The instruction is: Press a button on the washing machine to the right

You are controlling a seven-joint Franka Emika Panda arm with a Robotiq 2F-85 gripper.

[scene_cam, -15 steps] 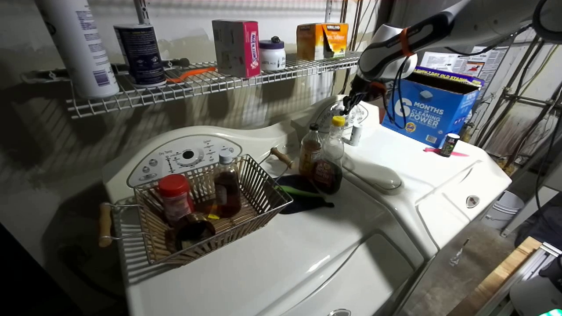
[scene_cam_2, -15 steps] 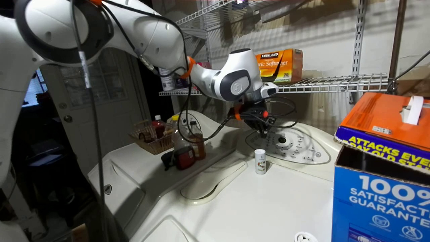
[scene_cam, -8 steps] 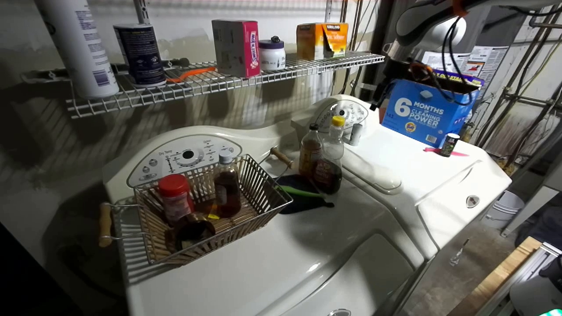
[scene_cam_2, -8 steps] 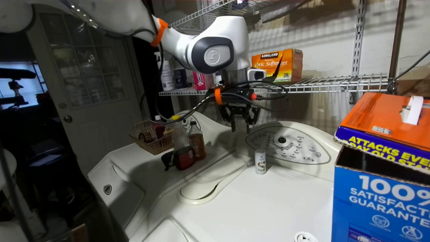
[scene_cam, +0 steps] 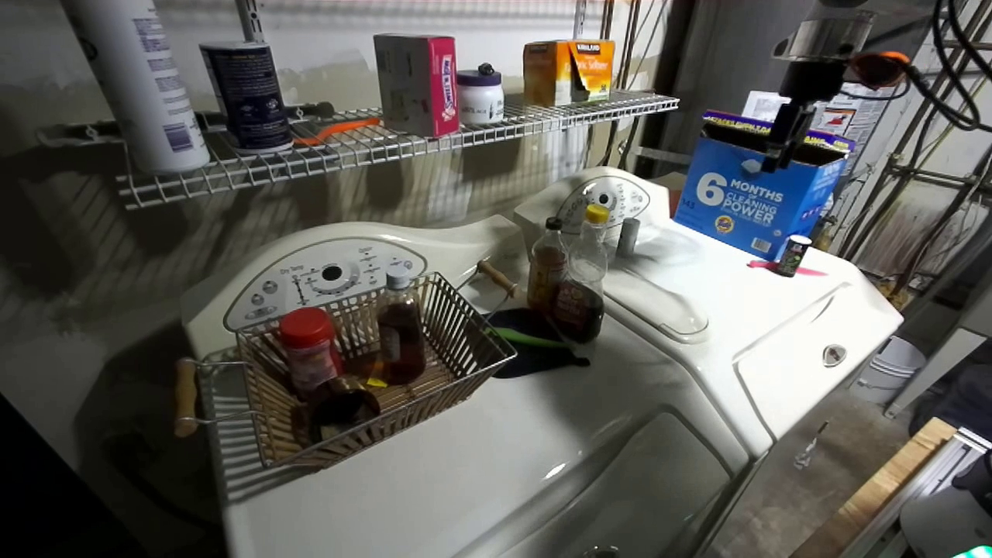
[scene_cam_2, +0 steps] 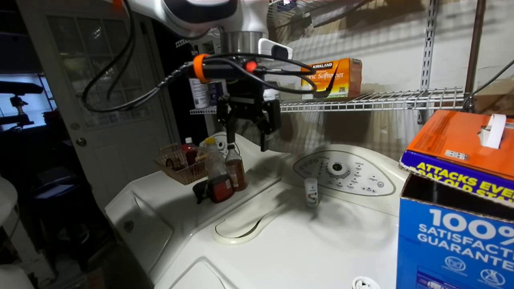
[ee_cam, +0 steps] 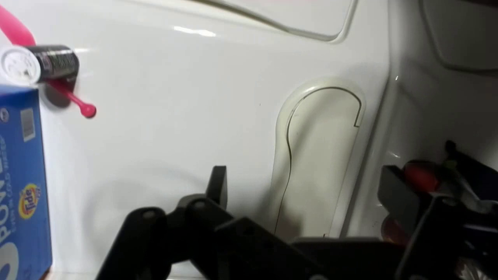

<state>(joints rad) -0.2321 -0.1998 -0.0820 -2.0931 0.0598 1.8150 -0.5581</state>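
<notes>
The washing machine [scene_cam: 717, 283] is the white top-loader at the right in an exterior view, and its lid [scene_cam_2: 289, 245] fills the foreground in an exterior view. Its rounded console [scene_cam_2: 361, 170] carries a dark-centred dial [scene_cam_2: 337, 167] and small button marks, too small to read individually. Out over the lid, well apart from this console, hangs my gripper [scene_cam_2: 247, 140], pointing down. Its jaws are wide apart with nothing between them. In the wrist view the gripper [ee_cam: 305, 175] frames the raised cream panel [ee_cam: 323, 155] of the machine; the console is out of that view.
A white canister [scene_cam_2: 311, 193] stands just before the console. The blue detergent box [scene_cam: 756, 194] is at the far side, near a dark can [scene_cam: 793, 257] and pink spoon [ee_cam: 88, 110]. Syrup bottles [scene_cam: 580, 302] and a wire basket [scene_cam: 434, 403] sit on the neighbouring machine. A wire shelf [scene_cam_2: 397, 105] runs above.
My gripper has lifted from the console and drawn back over the lid, away from the wall. Its jaws, close together a second ago, have spread wide.
</notes>
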